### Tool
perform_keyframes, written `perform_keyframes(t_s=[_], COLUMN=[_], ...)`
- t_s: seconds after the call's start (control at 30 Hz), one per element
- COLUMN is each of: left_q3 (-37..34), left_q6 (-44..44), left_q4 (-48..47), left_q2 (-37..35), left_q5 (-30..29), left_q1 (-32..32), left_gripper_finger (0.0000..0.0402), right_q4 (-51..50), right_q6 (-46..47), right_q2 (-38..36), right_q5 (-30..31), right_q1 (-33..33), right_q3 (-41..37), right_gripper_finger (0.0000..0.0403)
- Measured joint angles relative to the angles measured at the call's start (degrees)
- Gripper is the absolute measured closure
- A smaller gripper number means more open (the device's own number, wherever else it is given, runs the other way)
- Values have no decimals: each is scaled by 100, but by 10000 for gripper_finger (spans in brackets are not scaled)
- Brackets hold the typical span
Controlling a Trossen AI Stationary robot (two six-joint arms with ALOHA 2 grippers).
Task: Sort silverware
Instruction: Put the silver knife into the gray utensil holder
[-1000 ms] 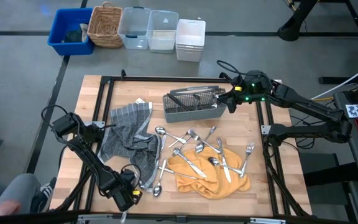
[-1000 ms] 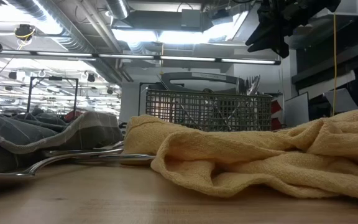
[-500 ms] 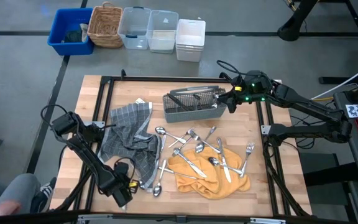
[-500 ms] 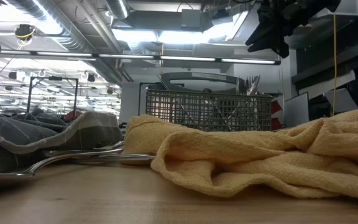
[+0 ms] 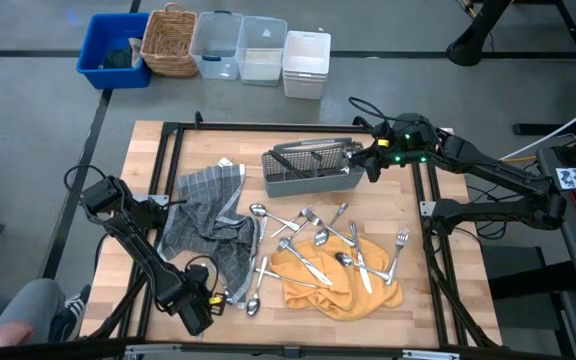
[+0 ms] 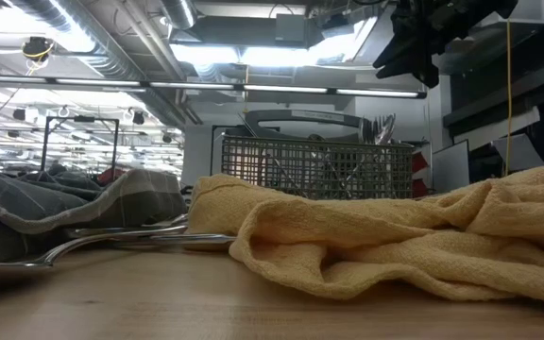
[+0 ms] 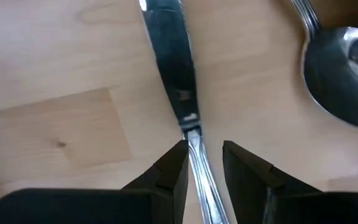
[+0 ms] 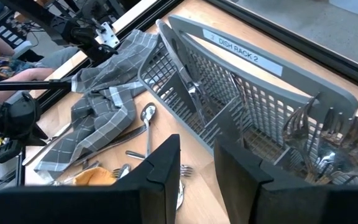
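Several silver forks, spoons and knives lie on the wood table and on a yellow cloth. More stand in the grey mesh caddy. My left gripper is low at the near left. It is open a little, with its fingers on either side of a knife's handle; the knife's blade lies flat on the table. My right gripper hangs over the caddy's right end, open and empty. My left gripper points down at the table, one finger on each side of the knife's handle, just behind the blade. The fingers lie across the knife. I cannot tell whether they touch it. The knife lies flat on the wood.
A grey checked cloth lies bunched beside my left arm. A spoon bowl lies close to the knife. A blue bin, a wicker basket and clear and white tubs stand beyond the table's far edge.
My left gripper has shifted a little toward the table's left and far edges, staying low over the table. My right gripper has kept still.
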Motion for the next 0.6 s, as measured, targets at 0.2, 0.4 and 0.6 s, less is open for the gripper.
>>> perform_keyframes(t_s=[0.2,0.4,0.6], left_q3=[1,7,25], left_q6=[12,17,19], left_q4=[-59,176,177], left_q2=[135,311,427], left_q5=[2,42,133], left_q1=[-4,-19,-37], left_gripper_finger=[314,314,314], right_q4=[-2,-3,-2], right_q6=[0,-2,-2], right_q2=[0,0,0], right_q5=[-4,-6,-6], right_q1=[0,0,0], right_q3=[0,0,0], right_gripper_finger=[302,302,302])
